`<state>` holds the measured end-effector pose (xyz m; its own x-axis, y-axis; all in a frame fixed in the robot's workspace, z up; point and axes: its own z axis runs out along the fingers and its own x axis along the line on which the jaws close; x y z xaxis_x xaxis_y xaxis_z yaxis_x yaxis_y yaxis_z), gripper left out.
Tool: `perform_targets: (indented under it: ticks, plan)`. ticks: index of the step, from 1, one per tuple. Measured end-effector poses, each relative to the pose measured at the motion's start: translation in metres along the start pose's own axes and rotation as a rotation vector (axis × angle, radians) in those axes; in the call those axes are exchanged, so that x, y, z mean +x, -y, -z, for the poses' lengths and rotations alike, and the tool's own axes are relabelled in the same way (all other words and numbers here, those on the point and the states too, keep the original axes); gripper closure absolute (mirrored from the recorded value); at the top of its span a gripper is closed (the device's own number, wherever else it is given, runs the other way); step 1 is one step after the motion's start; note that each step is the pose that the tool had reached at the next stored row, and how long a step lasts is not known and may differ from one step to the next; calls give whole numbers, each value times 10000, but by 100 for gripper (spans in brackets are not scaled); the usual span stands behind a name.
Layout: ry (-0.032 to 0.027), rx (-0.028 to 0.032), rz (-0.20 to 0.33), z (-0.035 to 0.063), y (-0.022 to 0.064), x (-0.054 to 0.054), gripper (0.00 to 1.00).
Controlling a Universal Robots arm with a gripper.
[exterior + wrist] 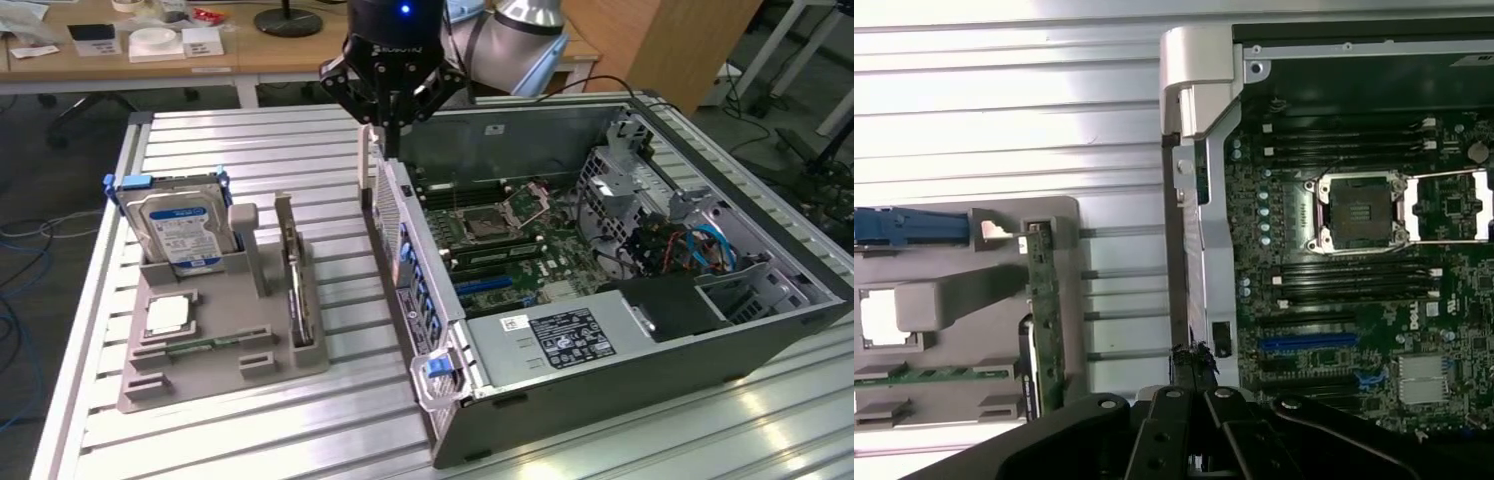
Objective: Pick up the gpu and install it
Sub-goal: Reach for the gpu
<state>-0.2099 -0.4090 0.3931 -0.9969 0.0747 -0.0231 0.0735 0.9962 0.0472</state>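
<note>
Fingers (387, 112) are held together with nothing clamped, above the far end of the open case (641, 390). The gpu (302, 300) is stood on edge in the grey holder (200, 375), at the exterior view's left

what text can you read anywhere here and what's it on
"DELL", as best I can tell: white print on the motherboard.
Too small to read: the labels on the hard drive and the power supply.
"ROBOTIQ": the lettering on the body of the claw.
</note>
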Motion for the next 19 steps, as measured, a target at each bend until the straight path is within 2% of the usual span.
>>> perform_targets:
  ticks: [7, 19]
  plan:
    - [-5, -2, 92, 4, 20, 131, 89]
    - [-26, -13, 557, 10, 58, 335, 89]
